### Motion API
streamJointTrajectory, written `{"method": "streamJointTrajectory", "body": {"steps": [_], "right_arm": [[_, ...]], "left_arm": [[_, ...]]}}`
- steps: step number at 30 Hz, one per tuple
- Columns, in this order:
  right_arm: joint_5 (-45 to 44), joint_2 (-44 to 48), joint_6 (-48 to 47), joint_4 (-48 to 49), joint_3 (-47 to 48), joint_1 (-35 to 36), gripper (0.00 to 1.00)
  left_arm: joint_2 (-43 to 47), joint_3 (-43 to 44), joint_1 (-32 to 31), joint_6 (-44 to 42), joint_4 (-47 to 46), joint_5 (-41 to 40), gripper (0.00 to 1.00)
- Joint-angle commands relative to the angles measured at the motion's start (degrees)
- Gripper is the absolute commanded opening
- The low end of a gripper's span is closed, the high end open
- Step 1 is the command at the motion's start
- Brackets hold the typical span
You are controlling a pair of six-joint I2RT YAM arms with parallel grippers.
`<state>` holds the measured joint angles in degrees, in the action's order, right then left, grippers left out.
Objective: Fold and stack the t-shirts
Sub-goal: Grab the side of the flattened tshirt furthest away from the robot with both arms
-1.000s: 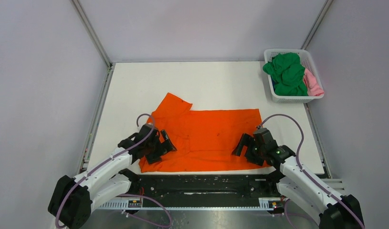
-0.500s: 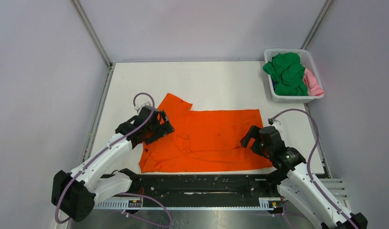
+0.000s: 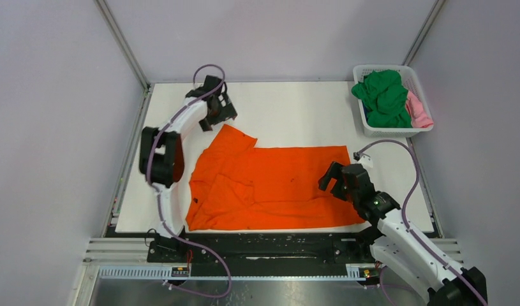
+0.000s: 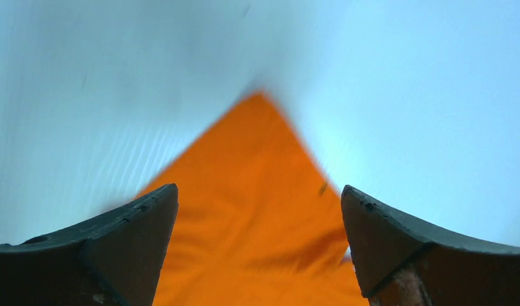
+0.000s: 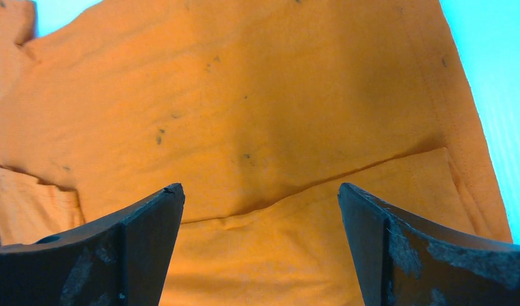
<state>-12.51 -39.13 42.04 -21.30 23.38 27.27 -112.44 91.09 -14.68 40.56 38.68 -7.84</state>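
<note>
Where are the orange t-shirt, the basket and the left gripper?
orange t-shirt (image 3: pixel 276 185), top external view, middle of its body.
basket (image 3: pixel 391 132), top external view, its near wall.
left gripper (image 4: pixel 258 194), left wrist view, gap between its open fingertips.

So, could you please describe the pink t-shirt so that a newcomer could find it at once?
Look to the far right corner of the white table, where a white lattice basket stands. Inside it, the pink t-shirt lies bunched against the right wall, beside a larger crumpled green t-shirt. It is the only pink cloth in view.
</note>
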Motion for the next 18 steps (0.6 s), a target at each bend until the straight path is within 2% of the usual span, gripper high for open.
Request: {"method": "streamJointTrajectory", "body": {"steps": [1, 5, 9, 12, 15, 18], "right_arm": [[-0.08, -2.87, -3.09, 3.08, 0.95, 0.33, 0.99], [-0.06, -4.67, -3.78, 4.03, 0.79, 0.33, 0.98], [-0.1, -5.85, -4.54, 4.23, 1.04, 0.33, 0.98], [0.06, -6.18, -4.73, 4.23, 1.14, 0.33, 0.98], [0.01, -6.07, -4.71, 4.22, 1.05, 0.33, 0.98], [-0.47, -5.83, -4.45, 4.17, 0.91, 0.33, 0.98]], "left_arm": [[-13.41, 20.93, 0.0, -7.34, 8.94, -4.92, 0.98], [-22.72, 34.24, 0.43, -11.15, 12.38, -5.61, 0.93], [-27.56, 37.36, 0.47, -12.09, 11.33, -4.03, 0.88], [-29.76, 37.67, 0.53, -11.85, 10.83, -1.83, 0.81], [-30.77, 36.83, 0.5, -11.31, 10.82, -0.66, 0.68], [-30.65, 35.03, 0.46, -11.08, 10.92, 0.64, 0.49]]}}
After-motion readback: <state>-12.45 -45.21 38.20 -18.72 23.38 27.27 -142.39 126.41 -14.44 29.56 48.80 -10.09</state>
